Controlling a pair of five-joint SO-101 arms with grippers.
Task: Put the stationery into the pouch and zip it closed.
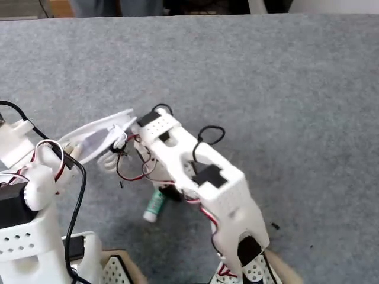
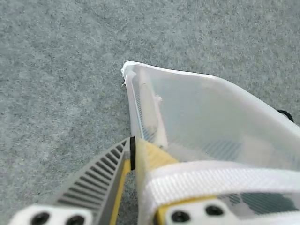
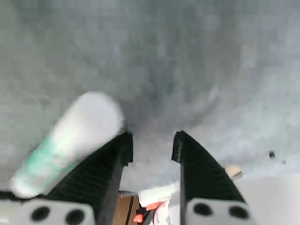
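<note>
Translucent white pouch [image 1: 98, 137] being held at the left of the tabletop [image 1: 284, 89], left gripper [image 2: 133, 152] clamping its jaws on the pouch edge, right gripper [image 3: 152, 145] hovering low, jaws narrowly parted and holding nothing, green-and-white glue stick [image 3: 70, 140] lying just beside one jaw.

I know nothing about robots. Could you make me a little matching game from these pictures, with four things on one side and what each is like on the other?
1. pouch
2. glue stick
3. left gripper
4. right gripper

A. open, holding nothing
B. white and see-through
C. shut on the pouch's edge
D. green and white, lying on the table

Pairs: 1-B, 2-D, 3-C, 4-A.
</note>
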